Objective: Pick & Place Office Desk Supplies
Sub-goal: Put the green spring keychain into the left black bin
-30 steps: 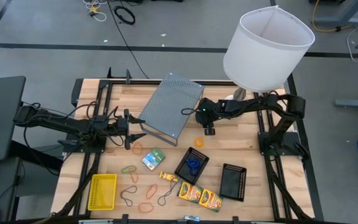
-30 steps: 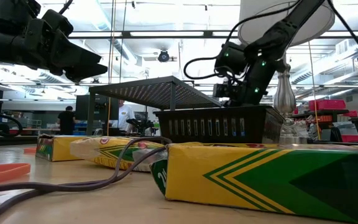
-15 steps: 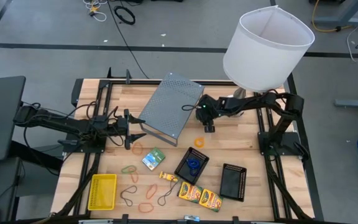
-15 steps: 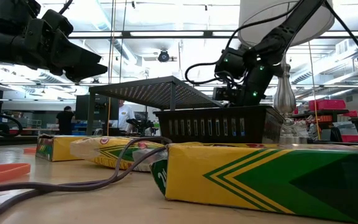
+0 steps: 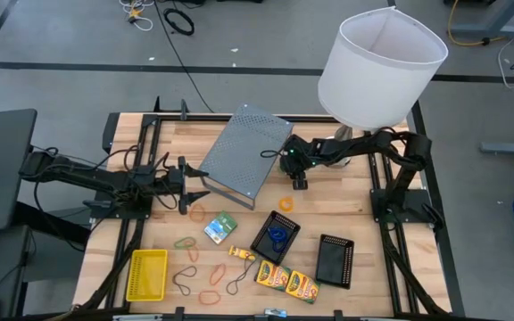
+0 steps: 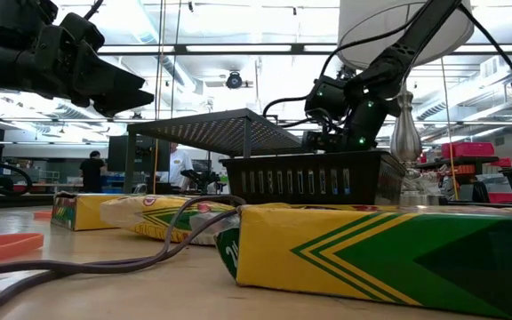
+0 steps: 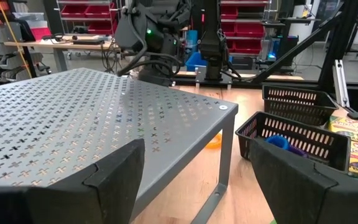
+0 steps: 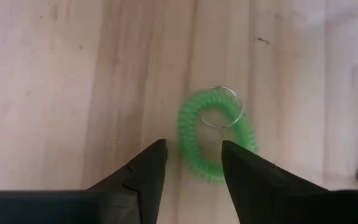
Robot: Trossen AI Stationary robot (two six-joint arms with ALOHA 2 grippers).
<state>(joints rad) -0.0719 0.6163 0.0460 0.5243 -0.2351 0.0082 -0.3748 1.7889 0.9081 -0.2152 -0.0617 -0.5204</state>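
The right gripper (image 8: 191, 171) hangs in the middle of the high view, beside the grey metal shelf (image 5: 244, 154). Its jaws are a little apart and empty. Right under it lies a green coil loop (image 8: 215, 135) with a small metal ring. If it drops off-centre, one finger may push the loop away. The left gripper (image 7: 191, 180) waits wide open at the left

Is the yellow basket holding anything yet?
No, the yellow basket shows only its bare floor in the high view.
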